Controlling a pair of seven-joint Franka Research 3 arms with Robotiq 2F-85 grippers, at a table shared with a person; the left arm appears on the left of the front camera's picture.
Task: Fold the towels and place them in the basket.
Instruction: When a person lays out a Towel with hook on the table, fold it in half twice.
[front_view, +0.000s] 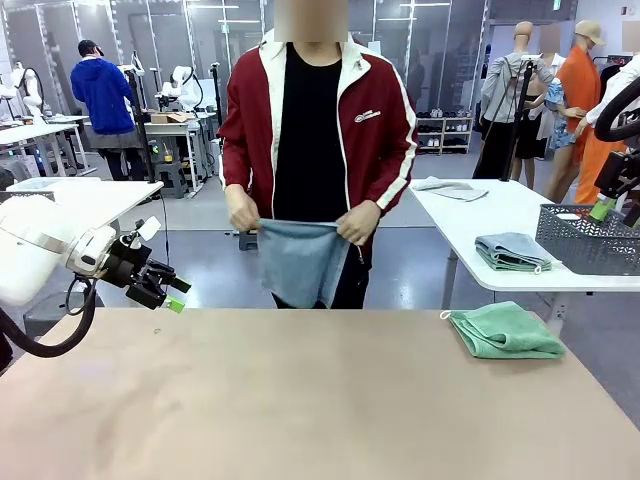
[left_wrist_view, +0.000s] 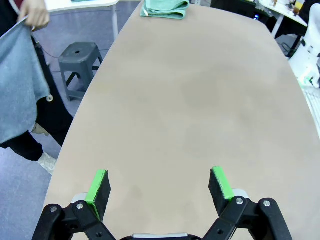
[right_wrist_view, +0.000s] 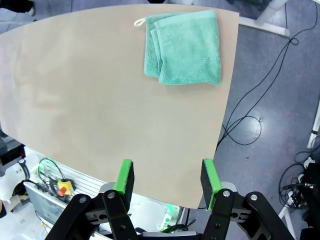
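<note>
A mint green towel (front_view: 505, 332) lies folded at the far right corner of the tan table (front_view: 300, 400); it also shows as the green towel (left_wrist_view: 165, 7) and the green towel (right_wrist_view: 185, 47). Across the table a person holds a grey towel (front_view: 300, 262) up by its top edge with both hands, above the floor; the grey towel (left_wrist_view: 20, 85) hangs at the left of the left wrist view. The dark mesh basket (front_view: 590, 240) stands on a white side table at the right. My left gripper (front_view: 172, 292) (left_wrist_view: 159, 187) is open above the table's left side, holding nothing. My right gripper (right_wrist_view: 167, 181) is open and empty, high over the table's near right edge.
Beside the basket on the white side table (front_view: 480, 215) lies a folded grey-green stack of cloth (front_view: 512, 251) and another cloth (front_view: 450, 188). A grey stool (left_wrist_view: 77, 55) stands on the floor past the table's far edge. Cables (right_wrist_view: 250, 120) trail on the floor at the right.
</note>
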